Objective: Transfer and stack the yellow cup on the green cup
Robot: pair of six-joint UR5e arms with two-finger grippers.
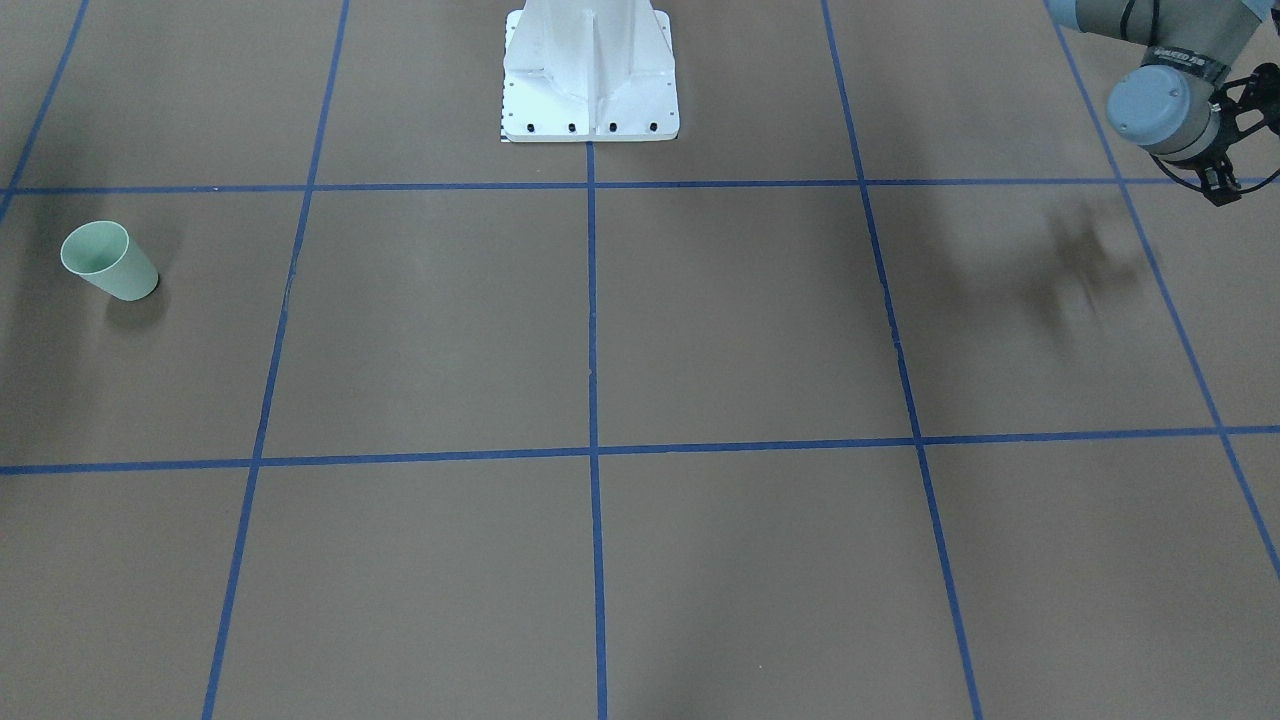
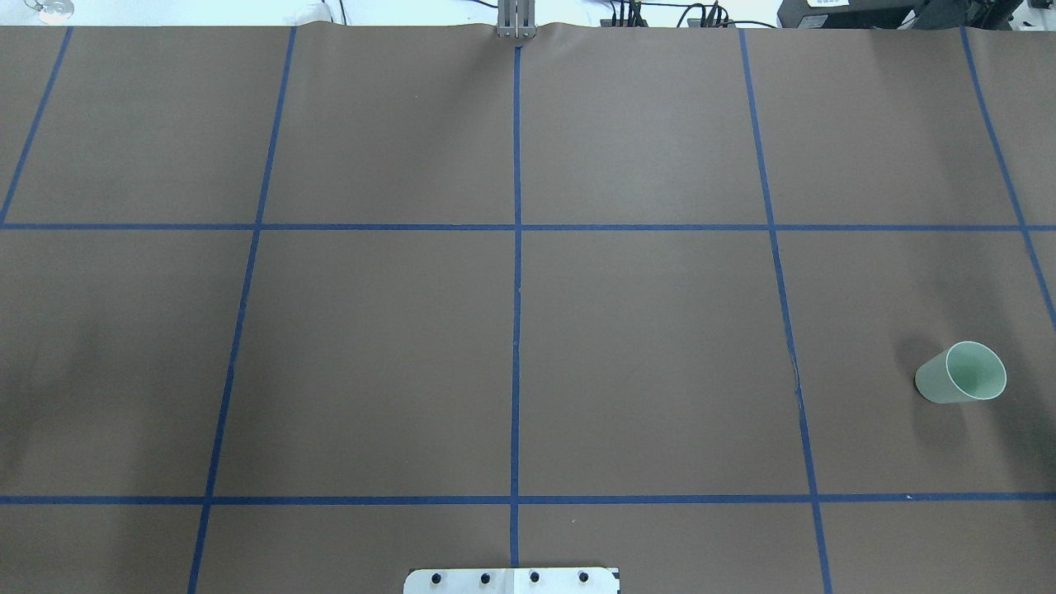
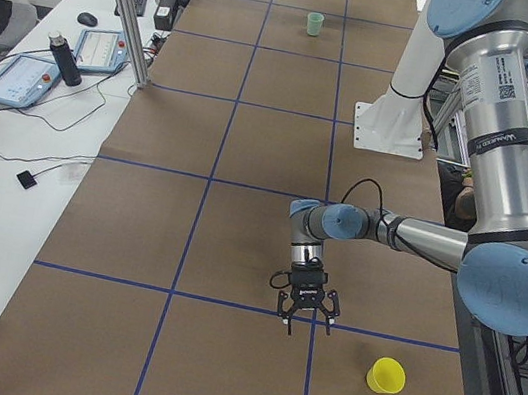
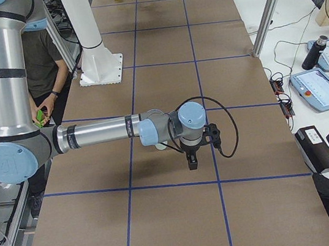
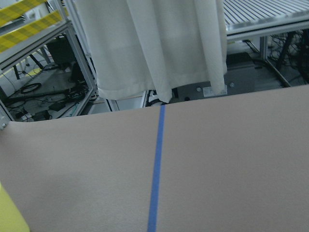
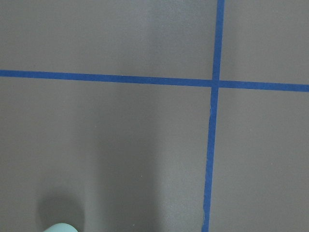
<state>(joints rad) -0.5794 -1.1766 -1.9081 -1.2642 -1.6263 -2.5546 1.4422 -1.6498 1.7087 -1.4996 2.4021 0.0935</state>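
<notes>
The green cup (image 1: 108, 261) stands upright on the brown table, on the robot's right side; it also shows in the overhead view (image 2: 963, 373) and far off in the exterior left view (image 3: 315, 24). The yellow cup (image 3: 385, 375) sits on the table at the robot's left end, a sliver of it in the left wrist view (image 5: 9, 215). My left gripper (image 3: 305, 316) hangs above the table beside the yellow cup, fingers spread and empty; it is partly cut off in the front view (image 1: 1232, 185). My right gripper (image 4: 191, 159) hangs near the green cup, open and empty.
The white robot base (image 1: 589, 75) stands at the table's robot-side edge. Blue tape lines (image 2: 516, 247) divide the brown table into squares. A person (image 4: 41, 67) stands beside the robot. Tablets and a bottle (image 3: 62, 57) lie on the side desk.
</notes>
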